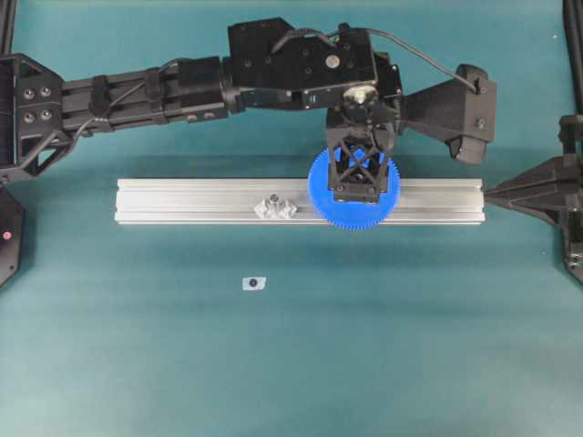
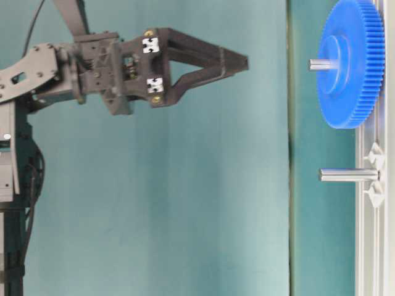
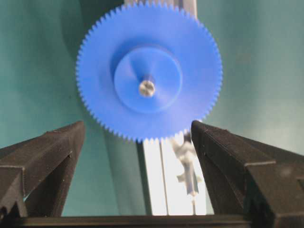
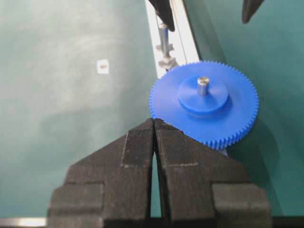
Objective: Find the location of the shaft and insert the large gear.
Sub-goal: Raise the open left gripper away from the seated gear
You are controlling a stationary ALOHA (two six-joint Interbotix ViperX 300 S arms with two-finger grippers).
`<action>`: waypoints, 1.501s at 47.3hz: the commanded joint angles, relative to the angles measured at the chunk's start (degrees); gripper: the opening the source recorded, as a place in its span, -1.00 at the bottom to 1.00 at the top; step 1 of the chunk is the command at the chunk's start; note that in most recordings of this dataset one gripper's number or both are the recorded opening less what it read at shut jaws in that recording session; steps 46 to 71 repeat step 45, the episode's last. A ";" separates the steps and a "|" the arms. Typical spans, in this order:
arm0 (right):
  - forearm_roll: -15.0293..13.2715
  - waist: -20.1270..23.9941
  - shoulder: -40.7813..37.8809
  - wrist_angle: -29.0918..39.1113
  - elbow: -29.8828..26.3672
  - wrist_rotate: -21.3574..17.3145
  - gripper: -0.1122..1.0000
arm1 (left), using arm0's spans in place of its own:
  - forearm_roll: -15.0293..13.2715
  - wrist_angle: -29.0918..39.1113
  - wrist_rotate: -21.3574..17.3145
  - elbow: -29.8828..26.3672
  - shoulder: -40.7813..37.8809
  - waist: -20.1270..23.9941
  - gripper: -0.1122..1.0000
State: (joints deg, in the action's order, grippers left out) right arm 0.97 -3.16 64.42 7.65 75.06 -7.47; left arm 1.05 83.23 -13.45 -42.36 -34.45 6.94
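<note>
On the silver rail sits the large gear, bright blue, lying flat with its hub up, and the shaft pokes right through its centre hole; the wrist views show the pale pin tip standing proud of the hub. The gear overhangs both edges of the rail, near the rail's right end in the overhead view.

Directly above it hangs the left gripper, pointing down at the gear with its jaws spread wide. From the left wrist camera the two dark fingers stand well apart on either side of the frame, and the gear lies between and beyond them, touched by neither. Nothing is held.

Over on the right edge of the overhead view is the right gripper, fingers pressed together with only a hairline seam between them, and nothing pinched. Its tips point toward the gear's rim from just beside it; that gripper is up off the surface, well clear of the gear.

Further along the rail stands a second pin with its clear mounts, bare. A small white tag with a dark dot lies alone on the green surface, apart from the rail.
</note>
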 commanded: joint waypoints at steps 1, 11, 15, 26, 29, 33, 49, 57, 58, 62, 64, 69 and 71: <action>0.09 -0.09 -0.18 -0.26 -0.88 -0.70 -0.77 | 0.09 0.26 0.09 -2.72 0.97 -0.26 0.82; 0.09 -0.09 -0.09 -0.26 -1.05 -0.70 -0.78 | 0.18 0.53 0.18 -5.10 0.09 -0.26 0.81; 0.09 -0.09 -0.09 -0.26 -1.05 -0.70 -0.78 | 0.18 0.53 0.26 -5.19 -0.18 -0.26 0.82; 0.09 0.00 0.00 -0.26 -1.05 -0.70 -0.78 | 0.18 0.53 0.35 -5.19 -0.44 -0.44 0.82; 0.09 0.00 0.00 -0.26 -1.05 -0.70 -0.78 | 0.09 0.53 0.44 -5.19 -0.53 -0.53 0.82; 0.09 -0.09 0.00 -0.26 -1.14 -0.70 -0.77 | 0.18 0.53 1.05 -5.19 -0.53 -0.53 0.82; 0.09 0.00 0.00 -0.18 -1.05 -0.70 -0.78 | 0.09 1.14 1.67 -4.83 -0.62 -0.53 0.82; 0.09 0.00 0.00 -0.18 -1.05 -0.70 -0.78 | 0.09 1.14 1.67 -4.83 -0.62 -0.53 0.82; 0.09 0.00 0.00 -0.18 -1.05 -0.70 -0.78 | 0.09 1.14 1.67 -4.83 -0.62 -0.53 0.82; 0.09 0.00 0.00 -0.18 -1.05 -0.70 -0.78 | 0.09 1.14 1.67 -4.83 -0.62 -0.53 0.82; 0.09 0.00 0.00 -0.18 -1.05 -0.70 -0.78 | 0.09 1.14 1.67 -4.83 -0.62 -0.53 0.82; 0.09 0.00 0.00 -0.18 -1.05 -0.70 -0.78 | 0.09 1.14 1.67 -4.83 -0.62 -0.53 0.82; 0.09 0.00 0.00 -0.18 -1.05 -0.70 -0.78 | 0.09 1.14 1.67 -4.83 -0.62 -0.53 0.82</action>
